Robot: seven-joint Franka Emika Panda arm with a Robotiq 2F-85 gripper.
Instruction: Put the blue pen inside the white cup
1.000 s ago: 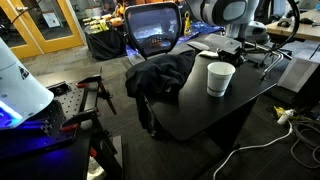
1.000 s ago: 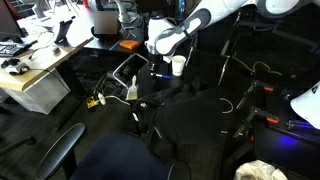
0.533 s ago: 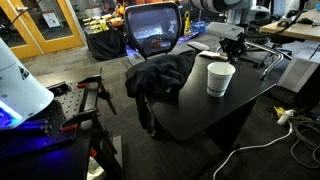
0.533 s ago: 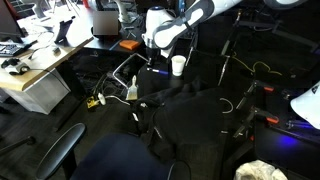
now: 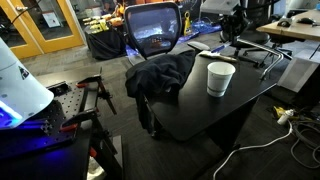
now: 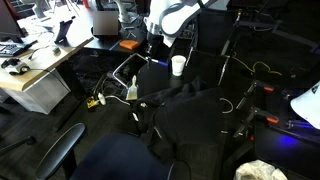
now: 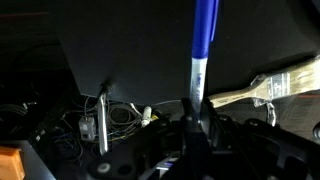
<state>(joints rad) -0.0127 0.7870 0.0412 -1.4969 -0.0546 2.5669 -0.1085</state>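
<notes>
The white cup (image 5: pixel 220 78) stands upright on the black table (image 5: pixel 240 105); it also shows in an exterior view (image 6: pixel 178 65). My gripper (image 5: pixel 232 33) is raised above the table's far side, behind the cup, and also shows in an exterior view (image 6: pixel 152 45). In the wrist view my gripper (image 7: pixel 197 118) is shut on the blue pen (image 7: pixel 203 40), which sticks out from the jaws with its blue barrel away from them. The cup is out of the wrist view.
A paintbrush (image 7: pixel 275 85) with a pale handle lies on the table beside the pen. A dark cloth (image 5: pixel 160 75) drapes over the table's left part. An office chair (image 5: pixel 153 30) stands behind it. Cables (image 7: pixel 115 118) hang past the table edge.
My gripper has risen from the table surface with the blue pen in it. The cup has not moved.
</notes>
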